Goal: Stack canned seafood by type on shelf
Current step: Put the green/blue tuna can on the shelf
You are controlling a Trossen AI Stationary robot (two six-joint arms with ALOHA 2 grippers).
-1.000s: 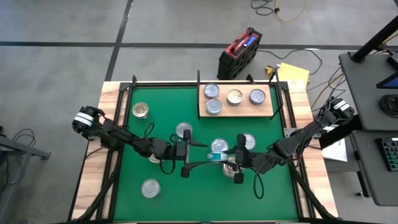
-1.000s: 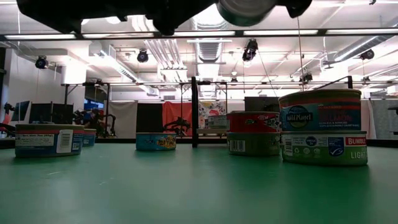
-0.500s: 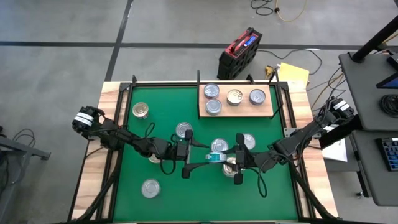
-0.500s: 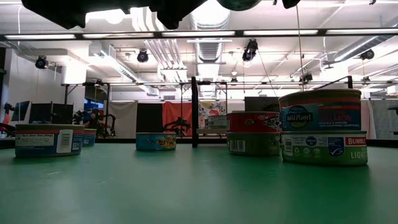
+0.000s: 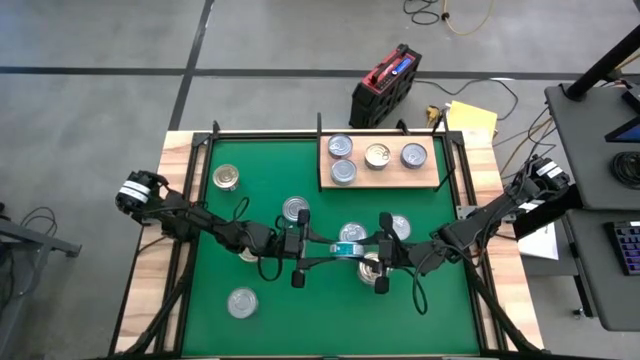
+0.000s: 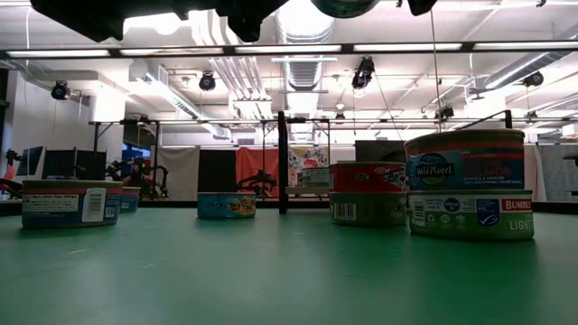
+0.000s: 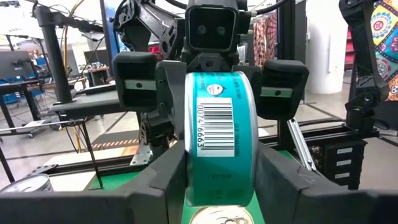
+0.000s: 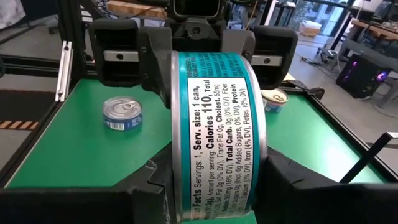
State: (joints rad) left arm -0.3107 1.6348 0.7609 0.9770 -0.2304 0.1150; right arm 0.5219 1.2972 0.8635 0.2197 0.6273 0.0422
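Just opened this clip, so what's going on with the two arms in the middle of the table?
Both grippers meet over the middle of the green mat on one teal-labelled can, held on edge above it. The right gripper and the left gripper each have fingers on the can's flat ends, which looks like a hand-over. Four cans already sit on the wooden shelf at the far side; several more lie scattered on the mat.
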